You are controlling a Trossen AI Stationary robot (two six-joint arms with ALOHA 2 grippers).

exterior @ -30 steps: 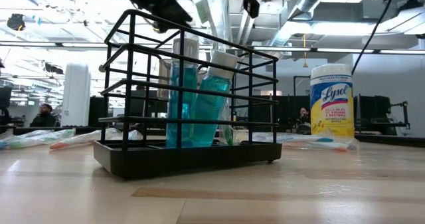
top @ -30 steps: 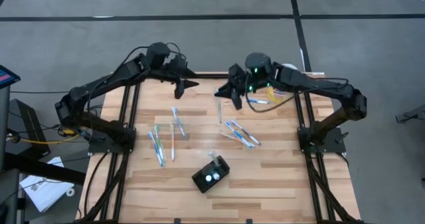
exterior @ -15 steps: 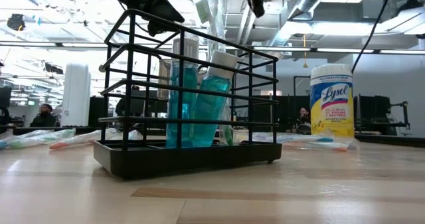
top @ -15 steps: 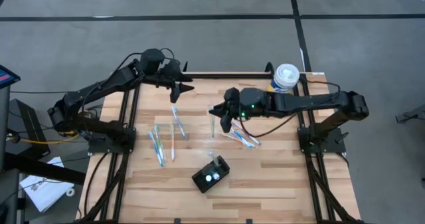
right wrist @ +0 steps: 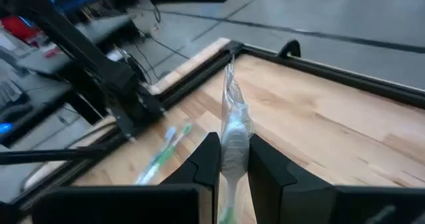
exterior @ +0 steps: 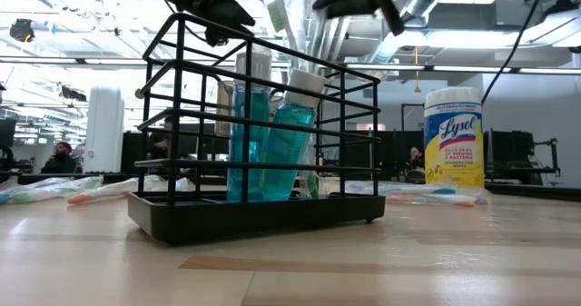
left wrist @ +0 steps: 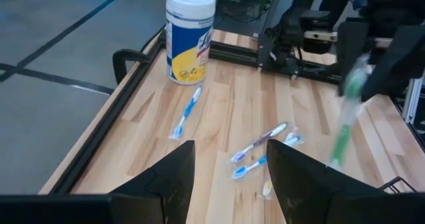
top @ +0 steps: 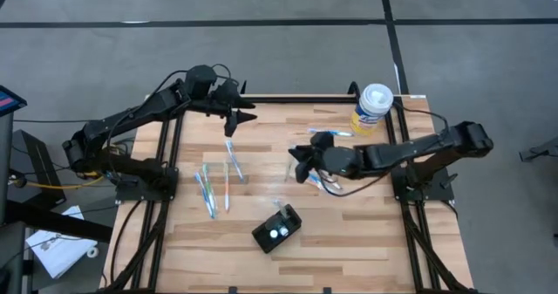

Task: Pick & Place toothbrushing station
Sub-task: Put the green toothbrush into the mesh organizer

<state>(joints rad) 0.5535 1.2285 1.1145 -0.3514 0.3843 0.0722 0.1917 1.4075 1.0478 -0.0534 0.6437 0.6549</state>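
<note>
Black wire and a black base make up the toothbrushing station (top: 277, 229), which stands on the wooden surface (top: 366, 233) toward its near edge, well apart from the white-and-yellow wipes canister (top: 371, 107) at the far right corner. In the low view we see the station (exterior: 259, 133) as an open cage already holding two blue-green tubes (exterior: 272, 133). The right tool (top: 296, 159) hangs between the canister and the station, pinched shut on a wrapped toothbrush (right wrist: 232, 127) whose length points out past the fingertips. From that tool the station lies nearer the front edge and slightly to the left, so we judge the coming move as a short carry toward the front, with the brush turned upright to drop through the cage's open top. The right arm is clearly the closer of the two. The left tool (top: 247, 112) waits near the far edge, nearer to the station than the canister is, its fingers (left wrist: 166, 181) spread with nothing between them. Loose toothbrushes (top: 214, 185) lie between it and the station, and a few more (top: 318, 181) beside the right tool.
</note>
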